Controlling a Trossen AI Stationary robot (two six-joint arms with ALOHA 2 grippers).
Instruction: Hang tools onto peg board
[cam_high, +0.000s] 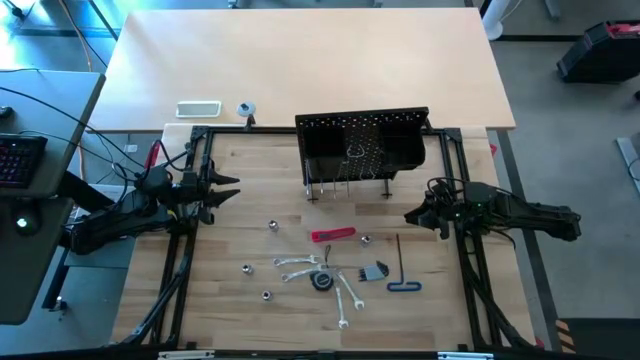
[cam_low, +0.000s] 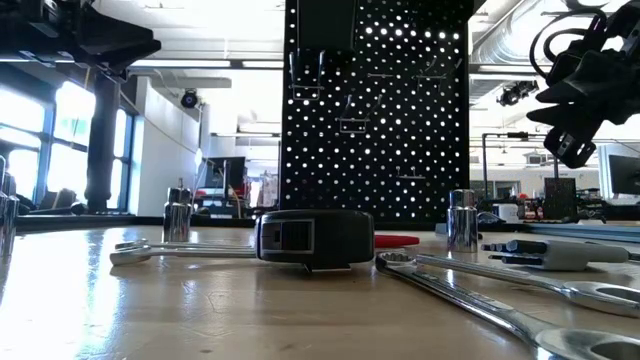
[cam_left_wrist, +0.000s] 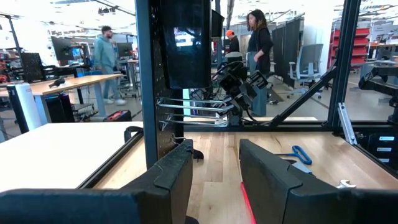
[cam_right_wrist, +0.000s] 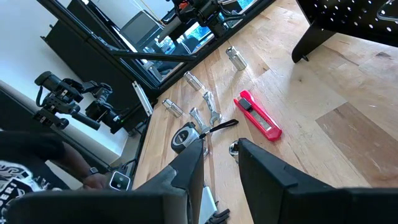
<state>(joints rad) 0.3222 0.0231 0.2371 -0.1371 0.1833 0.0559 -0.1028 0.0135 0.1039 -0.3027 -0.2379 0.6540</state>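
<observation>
The black peg board (cam_high: 365, 150) stands on its short legs at the far middle of the wooden table; it rises behind the tools in the low view (cam_low: 375, 110). The tools lie flat on the wood in front of it. They are a red-handled tool (cam_high: 333, 235) (cam_right_wrist: 258, 115), a black L-shaped key with a blue end (cam_high: 400, 272), silver wrenches (cam_high: 298, 266) (cam_high: 345, 300) and small silver bits (cam_high: 272, 227). My left gripper (cam_high: 228, 187) (cam_left_wrist: 214, 180) is open at the table's left. My right gripper (cam_high: 412, 215) (cam_right_wrist: 221, 174) is open at the right. Neither has anything between its fingers.
A black tape measure (cam_high: 321, 281) (cam_low: 313, 238) lies among the wrenches. A black tubular frame (cam_high: 190, 215) borders the wooden table. A white tray (cam_high: 198, 108) rests on the pale table behind the peg board. People stand in the room beyond (cam_left_wrist: 258, 37).
</observation>
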